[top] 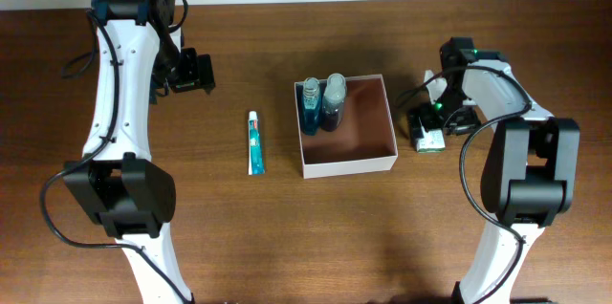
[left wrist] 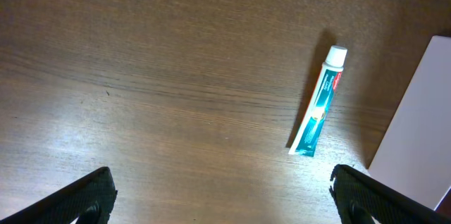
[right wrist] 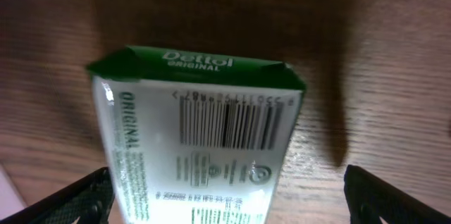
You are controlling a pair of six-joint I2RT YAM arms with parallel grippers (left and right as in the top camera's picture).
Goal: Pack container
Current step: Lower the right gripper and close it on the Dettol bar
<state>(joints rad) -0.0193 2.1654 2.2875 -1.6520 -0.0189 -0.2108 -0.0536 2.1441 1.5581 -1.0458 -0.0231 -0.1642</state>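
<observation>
Because your right gripper (right wrist: 225, 197) hangs over the green-and-white soap box (right wrist: 201, 139) with its jaws wide apart, a dark finger at each side and neither touching the carton, you seem to be lining up a grasp across its width. That carton is printed card with crisp edges, a green end flap and a barcode on its pale face, and it lies flat on the table (top: 287, 247), so it should take a firm pinch without slipping, though thin card can dent.

The container (top: 350, 164) sits at the middle of the table between your two arms, just to the inner side of the soap box. It is a square open-topped box with thin white walls and a pinkish-brown inside. A blue bottle (top: 310, 105) and a darker bottle (top: 333, 101) stand upright together in one far corner, probably tucked there to leave the remaining floor free for flatter items.

Your left gripper (left wrist: 222, 189) is also spread open and holds nothing, hovering over bare wood grain. The toothpaste tube (left wrist: 317, 108), a slim teal-and-white tube with a white cap, lies flat near the container's outer wall, likely your next pick on that side
</observation>
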